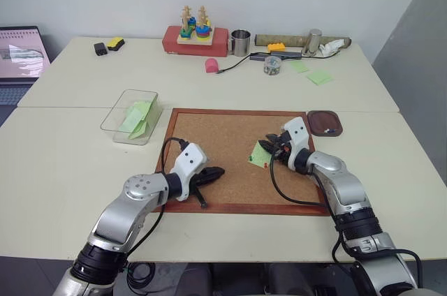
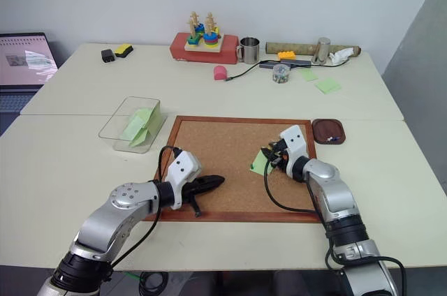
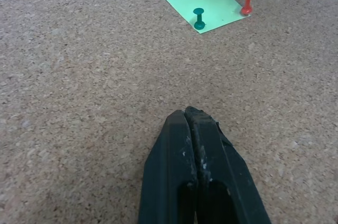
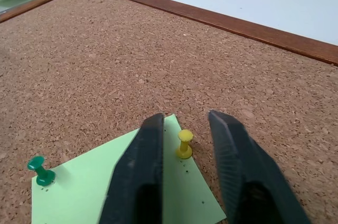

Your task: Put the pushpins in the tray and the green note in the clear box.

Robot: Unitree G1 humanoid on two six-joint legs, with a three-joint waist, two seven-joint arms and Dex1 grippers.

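Observation:
The green note [image 1: 258, 155] lies on the cork board [image 1: 209, 135], held by a yellow pushpin [image 4: 184, 143], a red pushpin [image 3: 246, 3] and a green pin [image 3: 199, 18]. My right gripper [image 4: 185, 118] is low over the note's edge. Its fingers stand narrowly open on either side of the yellow pin, with a gap on each side. Over the board's near left part hovers my left gripper [image 1: 213, 172], shut on nothing and pointing toward the note. The tray [image 1: 325, 123] sits just past the board's far right corner. The clear box [image 1: 112, 125], left of the board, holds folded green notes.
Along the far edge of the table stand a red box with a stacking toy [image 1: 195, 39], a metal mug [image 1: 240, 42], a small jar of pins [image 1: 272, 65], loose green notes [image 1: 319, 77] and a cable. A laptop [image 1: 21, 52] sits at the far left.

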